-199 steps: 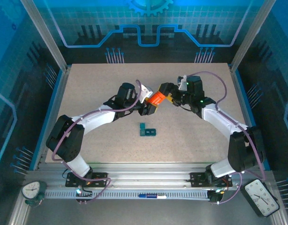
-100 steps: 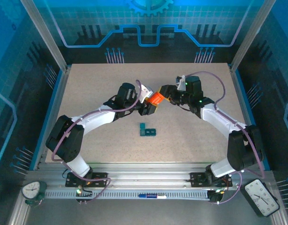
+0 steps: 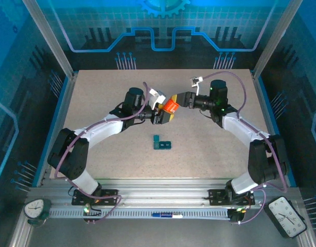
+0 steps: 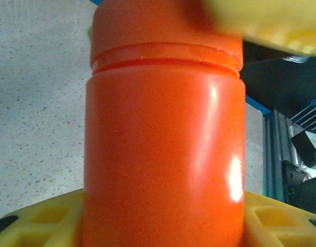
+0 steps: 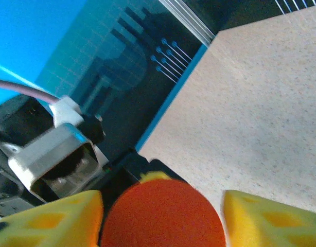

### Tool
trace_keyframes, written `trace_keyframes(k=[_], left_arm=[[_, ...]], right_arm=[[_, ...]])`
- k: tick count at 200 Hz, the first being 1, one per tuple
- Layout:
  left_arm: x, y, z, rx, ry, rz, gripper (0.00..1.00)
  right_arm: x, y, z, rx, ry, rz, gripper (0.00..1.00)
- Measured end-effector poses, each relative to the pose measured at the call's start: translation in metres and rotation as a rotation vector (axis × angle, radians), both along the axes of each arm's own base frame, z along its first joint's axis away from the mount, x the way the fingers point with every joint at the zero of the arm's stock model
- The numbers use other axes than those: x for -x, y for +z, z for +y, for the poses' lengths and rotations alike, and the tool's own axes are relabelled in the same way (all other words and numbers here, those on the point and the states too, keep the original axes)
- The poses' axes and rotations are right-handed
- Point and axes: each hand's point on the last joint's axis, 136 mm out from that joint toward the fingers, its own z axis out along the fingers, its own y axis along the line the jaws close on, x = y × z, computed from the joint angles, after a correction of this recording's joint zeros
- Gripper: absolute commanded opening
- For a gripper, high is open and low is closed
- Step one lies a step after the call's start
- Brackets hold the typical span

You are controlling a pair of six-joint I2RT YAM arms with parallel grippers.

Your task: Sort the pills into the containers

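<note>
Your teal plastic containers, a strip of square cells, lie near centre on the speckled table. Just beyond, your left gripper clamps the glossy orange bottle. The right gripper sets its yellow fingers either side of the round cap, and you cannot tell whether they pinch it.

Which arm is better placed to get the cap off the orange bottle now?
Probably right. The right fingers flank the cap of the orange bottle, while the left fingers clamp its body, bracing it for a twist.

Robot lab test cell: speckled table fenced by aluminium posts, blue wall panels printed with gear and circuit lines, small clock and bigger clock beside the front rail.
</note>
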Motion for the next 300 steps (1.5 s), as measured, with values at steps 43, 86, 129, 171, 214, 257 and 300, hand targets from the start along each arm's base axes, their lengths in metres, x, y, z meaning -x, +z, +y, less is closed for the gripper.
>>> trace_keyframes(k=[43,86,129,171,214,257,300], left_arm=[[-0.008,-0.003,0.002,-0.043,0.039,-0.04,0.0],[-0.016,-0.019,0.006,-0.185,0.107,-0.144,0.0],[-0.022,-0.025,0.009,-0.271,0.139,-0.217,0.0],[-0.023,-0.026,0.009,-0.295,0.148,-0.24,0.0],[-0.02,-0.03,0.008,-0.31,0.14,-0.239,0.0],[-0.018,-0.03,0.006,-0.31,0.134,-0.24,0.0],[-0.017,-0.031,0.006,-0.313,0.133,-0.232,0.0]], right_arm=[[-0.013,0.003,-0.022,-0.065,-0.143,0.121,0.83],[-0.015,-0.005,-0.048,-0.05,-0.351,0.29,0.86],[-0.011,-0.024,-0.051,-0.001,-0.432,0.38,0.88],[-0.006,-0.039,-0.035,0.03,-0.415,0.415,0.86],[-0.006,-0.042,-0.023,0.041,-0.394,0.422,0.8],[-0.008,-0.045,-0.014,0.049,-0.373,0.431,0.69],[-0.008,-0.042,-0.007,0.045,-0.348,0.416,0.47]])
